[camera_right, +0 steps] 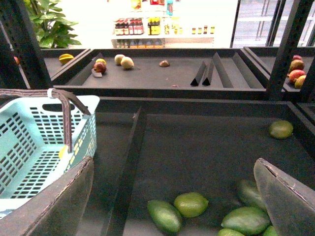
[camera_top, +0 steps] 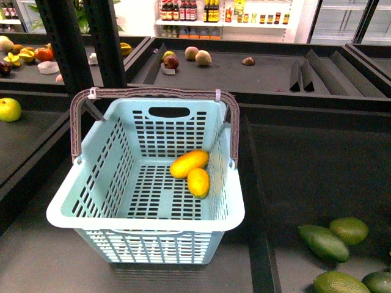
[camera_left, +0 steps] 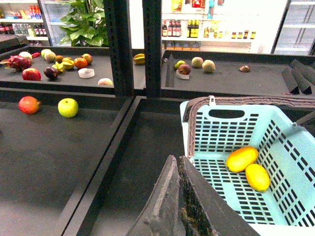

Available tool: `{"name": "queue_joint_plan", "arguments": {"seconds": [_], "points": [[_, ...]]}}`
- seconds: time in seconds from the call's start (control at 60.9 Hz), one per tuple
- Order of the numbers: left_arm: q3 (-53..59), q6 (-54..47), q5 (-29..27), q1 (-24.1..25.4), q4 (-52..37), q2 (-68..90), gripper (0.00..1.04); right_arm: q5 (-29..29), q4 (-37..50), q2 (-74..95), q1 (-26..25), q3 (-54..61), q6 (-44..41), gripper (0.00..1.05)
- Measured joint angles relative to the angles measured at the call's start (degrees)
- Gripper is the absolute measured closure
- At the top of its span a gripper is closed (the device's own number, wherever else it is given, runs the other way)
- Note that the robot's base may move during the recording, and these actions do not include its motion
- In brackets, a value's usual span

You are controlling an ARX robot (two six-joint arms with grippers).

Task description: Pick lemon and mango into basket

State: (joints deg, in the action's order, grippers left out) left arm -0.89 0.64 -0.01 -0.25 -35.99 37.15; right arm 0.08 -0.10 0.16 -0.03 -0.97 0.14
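The turquoise basket (camera_top: 91, 201) stands in the middle of the dark display tray with its brown-grey handle (camera_top: 153, 93) raised at the far side. On its floor lie the long yellow-orange mango (camera_top: 189, 163) and, touching it on the near side, the plumper lemon (camera_top: 198, 182). Neither gripper appears in the front view. In the left wrist view my left gripper (camera_left: 176, 160) is shut and empty, just outside the basket (camera_left: 231, 129), with the mango (camera_left: 241, 159) and lemon (camera_left: 258, 177) inside. My right gripper (camera_right: 173, 160) is open and empty over green fruits, with the basket (camera_right: 29, 142) off to one side.
Several dark green fruits (camera_top: 324, 242) lie in the tray right of the basket. A green apple (camera_top: 8, 109) sits at the far left. Black posts (camera_top: 67, 43) rise behind the basket. A raised divider (camera_top: 256, 201) runs between the trays. More fruit lies on the back shelf (camera_top: 201, 58).
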Motion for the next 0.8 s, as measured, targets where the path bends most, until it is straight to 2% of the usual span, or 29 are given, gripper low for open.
{"name": "queue_joint_plan", "arguments": {"seconds": [0.279, 0.804], "points": [[0.02, 0.00, 0.00, 0.00, 11.93, -12.90, 1.01, 0.00, 0.00, 0.00, 0.00, 0.00, 0.02, 0.09], [0.02, 0.00, 0.00, 0.00, 24.33, -25.57, 1.01, 0.00, 0.00, 0.00, 0.00, 0.00, 0.02, 0.09]]}}
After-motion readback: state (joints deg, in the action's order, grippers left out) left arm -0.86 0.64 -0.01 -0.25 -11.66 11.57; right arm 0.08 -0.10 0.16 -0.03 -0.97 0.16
